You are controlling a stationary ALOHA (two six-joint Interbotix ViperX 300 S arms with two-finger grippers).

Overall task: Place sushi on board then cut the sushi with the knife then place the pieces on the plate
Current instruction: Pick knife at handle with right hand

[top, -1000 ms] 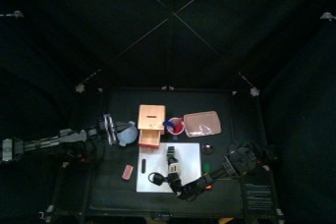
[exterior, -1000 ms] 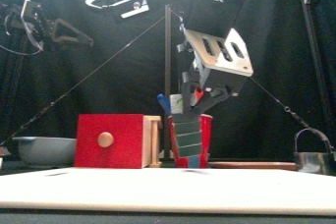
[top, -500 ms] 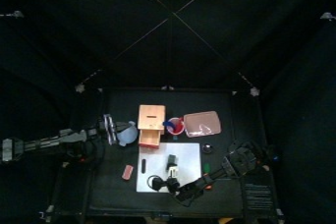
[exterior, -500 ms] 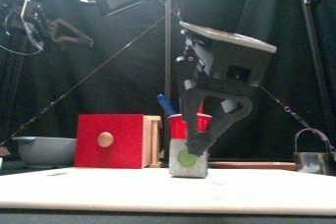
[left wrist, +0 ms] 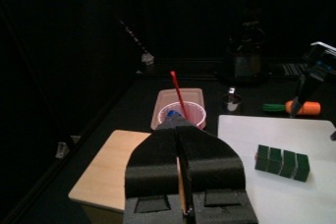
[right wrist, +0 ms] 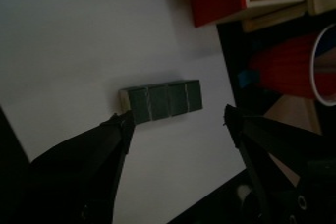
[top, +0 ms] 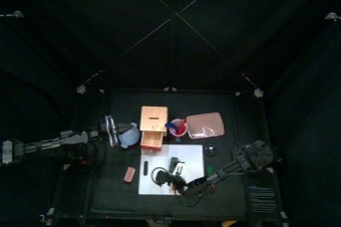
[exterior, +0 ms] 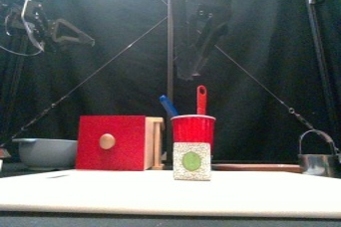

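Dark green toy sushi roll (right wrist: 164, 101) sat on white cutting board (right wrist: 79, 61). Right tool (right wrist: 176, 120) spread wide above it, empty. Left tool (left wrist: 184, 147) pinched closed near bench's left edge.

Wooden box (exterior: 111, 143), blue-grey bowl (exterior: 47, 152), metal cutter (exterior: 317, 163)

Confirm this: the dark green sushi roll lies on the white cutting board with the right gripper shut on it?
The grip is wrong. The dark green sushi roll lies on the white cutting board, but the right gripper is open, its jaws spread clear of the roll, as the right wrist view shows.
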